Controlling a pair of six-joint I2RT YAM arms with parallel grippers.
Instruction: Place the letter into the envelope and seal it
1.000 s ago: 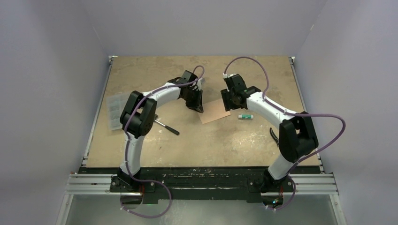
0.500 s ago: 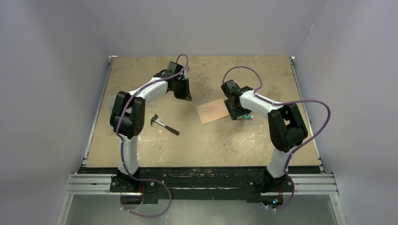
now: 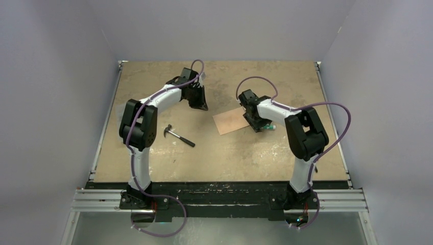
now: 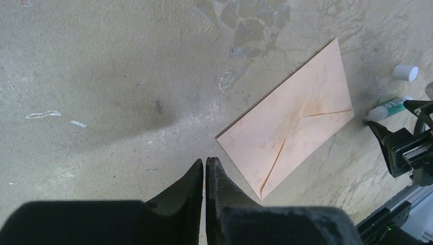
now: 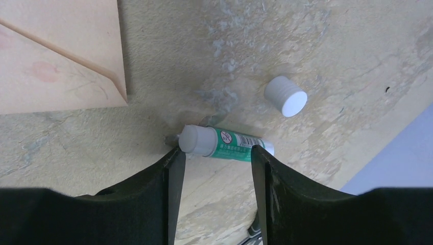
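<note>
Sealing step, by my read. The envelope (image 4: 291, 120) lies flat on the desk (image 4: 102, 76) with its flap folded down. No loose letter shows, so it is likely inside. Your right jaws stand open astride the uncapped glue stick (image 5: 224, 144), its cap (image 5: 286, 96) nearby; next, close on the tube. Your left jaws are pressed shut and empty, near the envelope's corner. Only the wrist views show the flap seams; only the overhead view shows the hammer (image 3: 178, 137).

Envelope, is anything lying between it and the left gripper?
Nothing visible: only bare table separates the shut left gripper from the envelope's near corner. The glue stick lies beyond its far side.
</note>
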